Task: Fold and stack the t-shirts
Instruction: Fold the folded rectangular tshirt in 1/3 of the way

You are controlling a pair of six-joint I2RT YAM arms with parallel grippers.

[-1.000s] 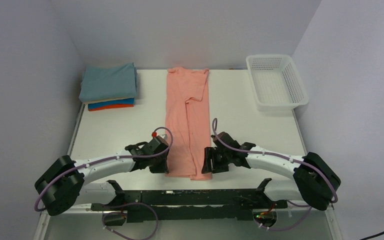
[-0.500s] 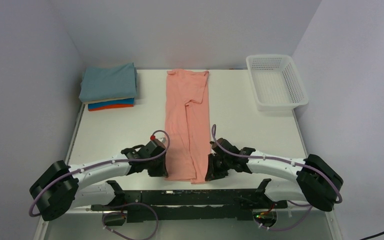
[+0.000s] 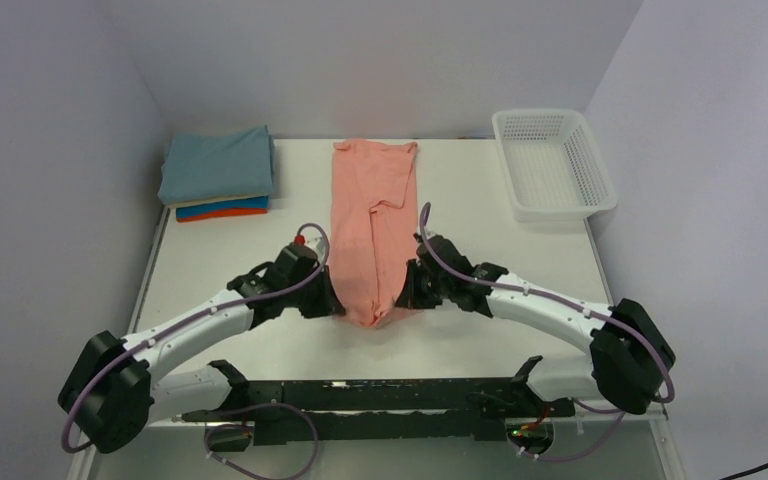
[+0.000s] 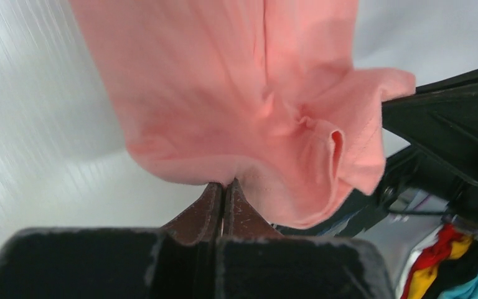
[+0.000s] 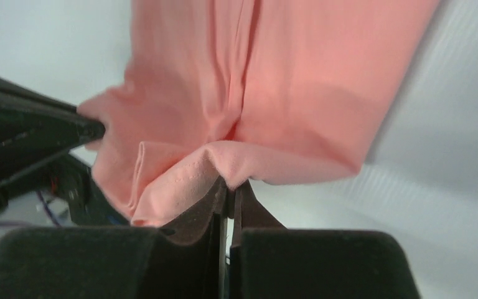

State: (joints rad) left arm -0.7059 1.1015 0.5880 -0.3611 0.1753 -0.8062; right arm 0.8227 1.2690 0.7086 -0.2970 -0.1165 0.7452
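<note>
Plain salmon-pink t-shirt [image 3: 373, 235] on a white table [image 3: 240, 260], no print anywhere

Far left, the folded stack [image 3: 218, 170] goes teal on top, then a thin cream sliver, blue, and orange-red at the bottom. The mesh basket [image 3: 552, 163] far right is white, and the arms [image 3: 200, 322] are white with black joints.

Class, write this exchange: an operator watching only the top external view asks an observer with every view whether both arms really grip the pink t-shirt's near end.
Operator: Are the left fingers closed on the pink t-shirt?
Observer: Yes. The left wrist view shows them pressed together, pinching the cloth's edge.
Operator: And the right?
Observer: The right wrist view shows the right fingers shut on a bunched fold of the hem.
</note>
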